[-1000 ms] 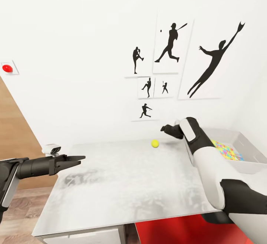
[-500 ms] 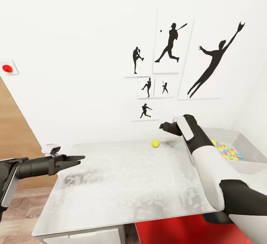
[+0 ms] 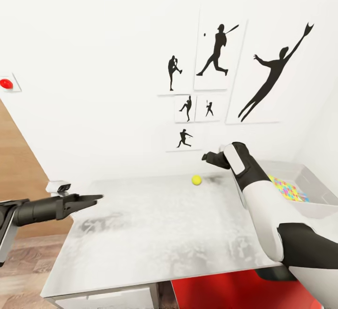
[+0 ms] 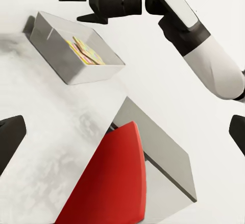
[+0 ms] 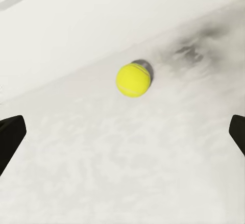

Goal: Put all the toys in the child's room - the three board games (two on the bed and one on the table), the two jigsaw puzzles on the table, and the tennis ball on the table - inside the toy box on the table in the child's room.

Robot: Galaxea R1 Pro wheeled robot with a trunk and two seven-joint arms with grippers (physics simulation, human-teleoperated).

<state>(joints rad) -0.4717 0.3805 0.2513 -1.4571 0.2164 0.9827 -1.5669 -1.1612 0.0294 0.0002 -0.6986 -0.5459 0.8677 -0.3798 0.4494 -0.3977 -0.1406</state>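
On the left, my left tool [image 3: 89,199] hangs over the tabletop's [image 3: 155,234] near-left edge with nothing in it; its fingertips sit wide apart in the left wrist view, so I read it as spread. The ball [image 3: 196,180] rests alone toward the back of the tabletop, close to the wall. My right tool [image 3: 208,158] hovers above and just right of it, fingers parted and empty, the ball centred ahead in the right wrist view. Farther right the toy box [image 3: 315,184] already holds a puzzle [image 3: 287,190]. My worry: a round ball on a smooth top will roll if one finger touches first, maybe to the wall or off an edge. Closing too high would squeeze it out.
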